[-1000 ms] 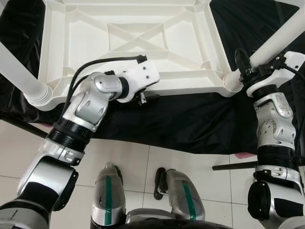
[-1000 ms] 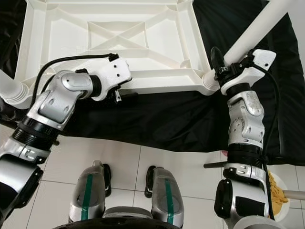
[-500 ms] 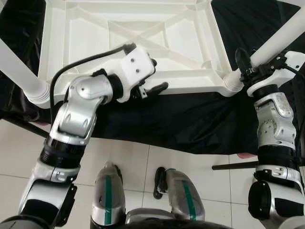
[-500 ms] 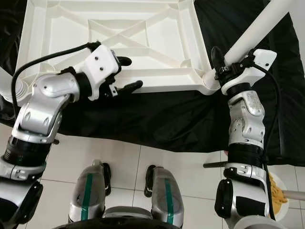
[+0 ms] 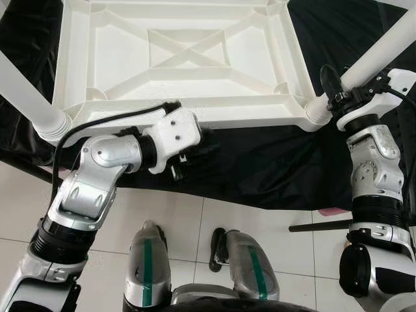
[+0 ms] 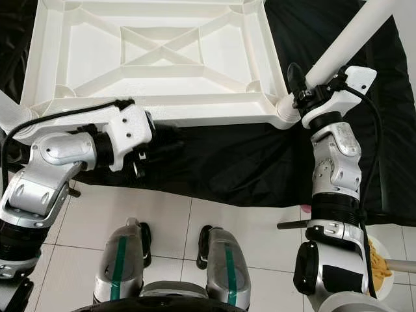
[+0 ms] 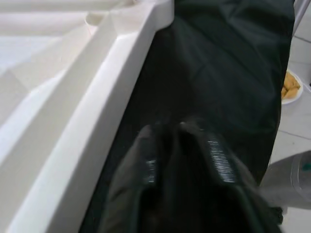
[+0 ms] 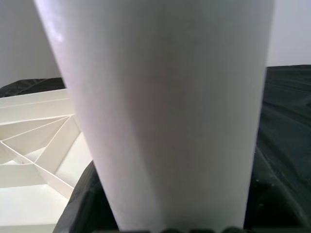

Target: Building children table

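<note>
Tabletop (image 5: 188, 58) upside down on black cloth (image 5: 260, 162), ribbed underside facing up, right in front of me. My right gripper (image 5: 335, 88) clamped on leg (image 5: 380, 52) just above near-right corner socket; leg's long axis runs up and out to my right. My left gripper (image 5: 195, 153) over cloth just below near rim, fingers together, holding nothing. Near-left leg (image 5: 29, 101) seated. White tile floor (image 5: 188, 214) below, snack plate (image 6: 380, 263) by my right side

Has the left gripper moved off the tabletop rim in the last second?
Yes. The left gripper has pulled back from the white tabletop rim toward the robot, now over the black cloth just below that edge.
</note>
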### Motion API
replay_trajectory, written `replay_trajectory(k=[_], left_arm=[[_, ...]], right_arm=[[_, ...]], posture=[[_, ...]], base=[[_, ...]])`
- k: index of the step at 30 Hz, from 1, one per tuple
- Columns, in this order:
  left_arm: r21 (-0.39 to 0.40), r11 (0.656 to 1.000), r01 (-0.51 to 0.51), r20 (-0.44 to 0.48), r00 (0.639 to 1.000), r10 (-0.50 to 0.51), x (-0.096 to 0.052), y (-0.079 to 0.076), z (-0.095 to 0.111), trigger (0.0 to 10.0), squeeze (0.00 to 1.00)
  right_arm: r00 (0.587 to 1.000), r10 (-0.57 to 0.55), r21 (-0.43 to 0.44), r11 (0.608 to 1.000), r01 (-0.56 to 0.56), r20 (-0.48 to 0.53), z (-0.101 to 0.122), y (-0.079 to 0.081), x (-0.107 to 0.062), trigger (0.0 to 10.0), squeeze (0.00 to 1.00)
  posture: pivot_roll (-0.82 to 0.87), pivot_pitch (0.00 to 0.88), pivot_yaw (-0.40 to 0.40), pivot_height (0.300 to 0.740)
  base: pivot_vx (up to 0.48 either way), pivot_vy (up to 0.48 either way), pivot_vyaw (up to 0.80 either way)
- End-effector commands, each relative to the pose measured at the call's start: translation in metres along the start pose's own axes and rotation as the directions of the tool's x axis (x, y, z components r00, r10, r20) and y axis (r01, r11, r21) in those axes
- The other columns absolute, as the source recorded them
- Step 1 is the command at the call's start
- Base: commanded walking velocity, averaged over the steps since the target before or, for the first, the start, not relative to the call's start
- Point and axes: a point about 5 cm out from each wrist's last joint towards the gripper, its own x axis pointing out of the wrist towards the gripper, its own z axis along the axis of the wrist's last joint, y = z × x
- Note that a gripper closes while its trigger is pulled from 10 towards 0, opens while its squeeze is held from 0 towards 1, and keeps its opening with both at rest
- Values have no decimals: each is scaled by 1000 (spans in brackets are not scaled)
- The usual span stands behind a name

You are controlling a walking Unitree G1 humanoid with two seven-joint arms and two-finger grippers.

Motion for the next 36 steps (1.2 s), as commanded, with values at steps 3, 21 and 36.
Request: replay_trajectory(k=[3, 21, 36], left_arm=[[1, 1000, -8, -23, 1000, 8, 1, 0, -5, 0, 0], [-32, 999, -34, -200, 979, 27, 1, 0, -37, 10000, 0], [-10, 993, -119, -312, 944, 110, -5, 13, -55, 10000, 0]], right_arm=[[999, -19, 11, 1000, 19, -34, -8, -4, -4, 10000, 0], [1000, -20, 16, 1000, 20, -16, -4, -3, -4, 10000, 0], [991, 135, 20, 991, -135, -1, 2, 13, -16, 10000, 0]], posture=[[86, 92, -76, 740], [78, 89, -73, 740], [79, 94, -67, 740]], base=[[0, 0, 0], [0, 0, 0], [0, 0, 0]])
